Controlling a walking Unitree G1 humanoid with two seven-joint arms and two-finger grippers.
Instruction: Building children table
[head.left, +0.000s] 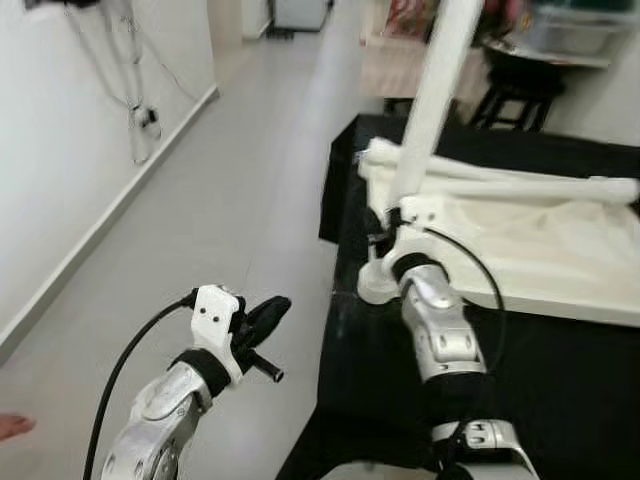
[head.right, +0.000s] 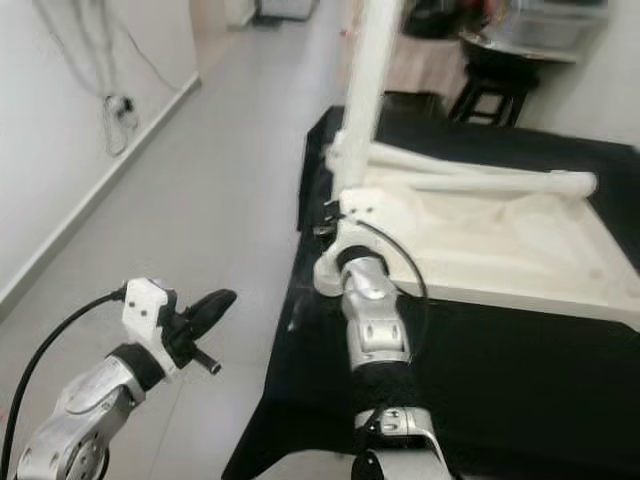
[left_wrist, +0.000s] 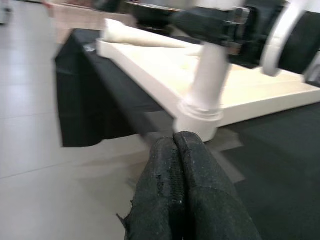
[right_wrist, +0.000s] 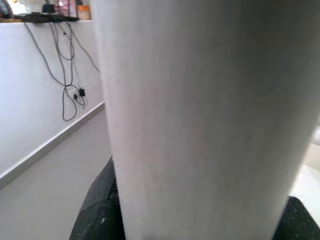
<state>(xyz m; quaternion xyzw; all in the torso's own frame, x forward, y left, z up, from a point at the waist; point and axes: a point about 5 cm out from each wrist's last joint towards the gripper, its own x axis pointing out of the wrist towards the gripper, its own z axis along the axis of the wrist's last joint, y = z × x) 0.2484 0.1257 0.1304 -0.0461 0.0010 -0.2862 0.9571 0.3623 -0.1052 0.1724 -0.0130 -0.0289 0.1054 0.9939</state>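
Your right gripper (head.left: 385, 225) has its fingers clamped around the upright white table leg (head.left: 432, 100), which stands in the near-left corner socket of the upside-down cream tabletop (head.left: 560, 255). That tabletop lies on the black-covered worktop (head.left: 560, 390), with another leg (head.left: 500, 185) lying across it. Your left gripper (head.left: 265, 318) hovers over the grey floor (head.left: 230, 200), left of the worktop, fingers pressed together and empty.
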